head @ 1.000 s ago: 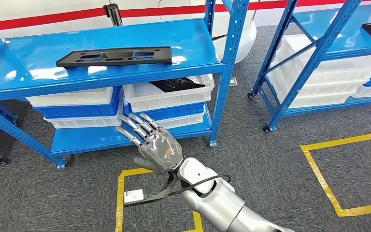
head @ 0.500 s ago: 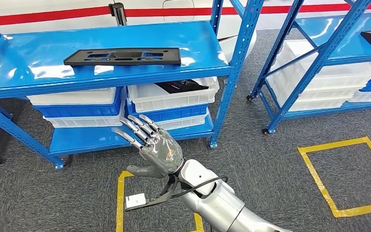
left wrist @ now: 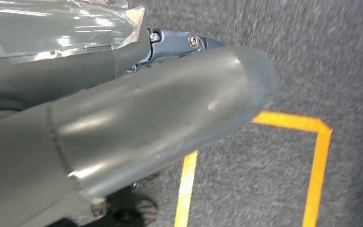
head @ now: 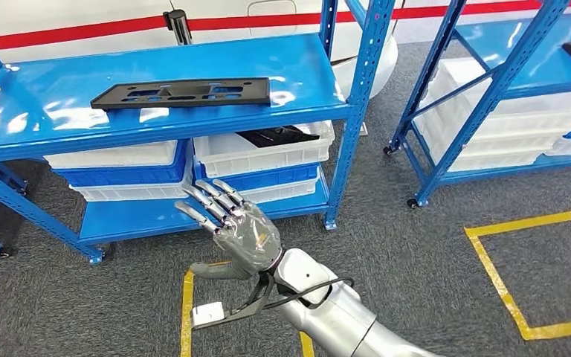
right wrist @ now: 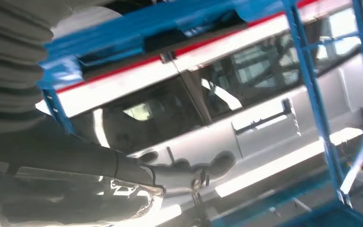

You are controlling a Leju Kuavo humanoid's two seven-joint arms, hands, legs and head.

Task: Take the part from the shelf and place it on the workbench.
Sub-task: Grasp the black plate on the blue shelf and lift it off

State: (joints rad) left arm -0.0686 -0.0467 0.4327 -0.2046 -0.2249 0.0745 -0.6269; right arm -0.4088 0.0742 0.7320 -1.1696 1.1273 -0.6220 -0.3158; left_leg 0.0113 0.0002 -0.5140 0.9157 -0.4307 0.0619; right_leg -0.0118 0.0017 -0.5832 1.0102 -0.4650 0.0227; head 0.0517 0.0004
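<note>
This is the reach step: the right hand (head: 239, 236) (fingers spread, holding nothing) is raised in front of the shelf (head: 37, 123) where the part (head: 182, 92) lies flat, so next it must move forward to the part's near edge.

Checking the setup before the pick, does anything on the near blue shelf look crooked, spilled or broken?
Nothing stands out. The flat black part lies flat on the top shelf, and the white bins below sit stacked evenly. The right robot hand is raised in front, empty, fingers apart.
</note>
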